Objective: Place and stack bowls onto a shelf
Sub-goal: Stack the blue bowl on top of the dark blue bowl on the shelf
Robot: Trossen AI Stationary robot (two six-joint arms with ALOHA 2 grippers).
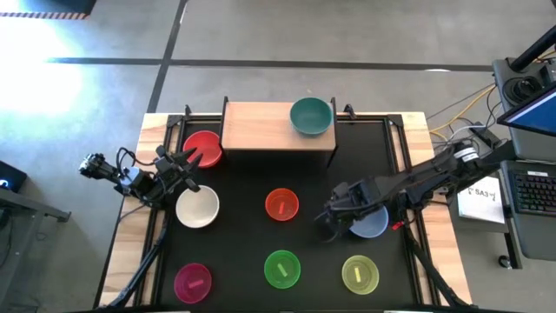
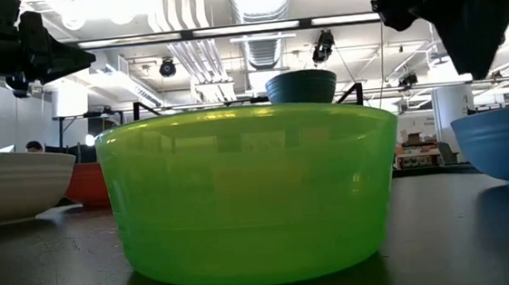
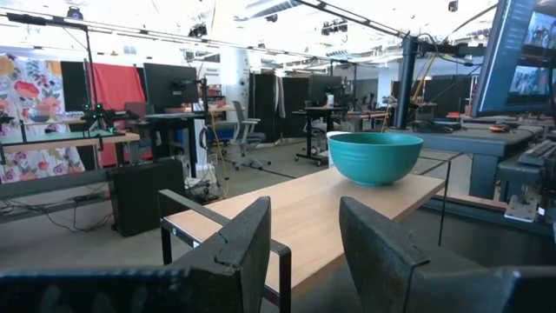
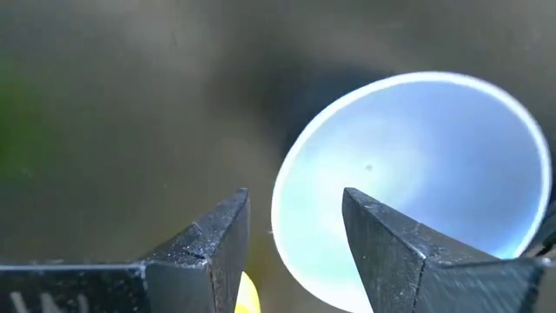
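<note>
The light-wood shelf (image 1: 265,127) stands at the mat's far edge, with the teal bowl (image 1: 311,116) upright on its right half. The red bowl (image 1: 202,148), white bowl (image 1: 197,209), orange-red bowl (image 1: 281,205), green bowl (image 1: 281,268), yellow-green bowl (image 1: 360,274), magenta bowl (image 1: 193,281) and blue-grey bowl (image 1: 372,224) sit on the mat. My left gripper (image 1: 191,162) hovers open between the red and white bowls, facing the shelf (image 3: 347,204) and teal bowl (image 3: 375,156). My right gripper (image 4: 295,196) is open, pointing down, raised over the blue-grey bowl's (image 4: 417,183) left rim.
The black mat (image 1: 234,243) covers the table between wooden side strips. The shelf's thin black legs (image 3: 165,248) stand just ahead of my left gripper. In the low view the green bowl (image 2: 249,193) fills the front, with the white bowl (image 2: 12,184) left and the blue-grey bowl (image 2: 505,141) right.
</note>
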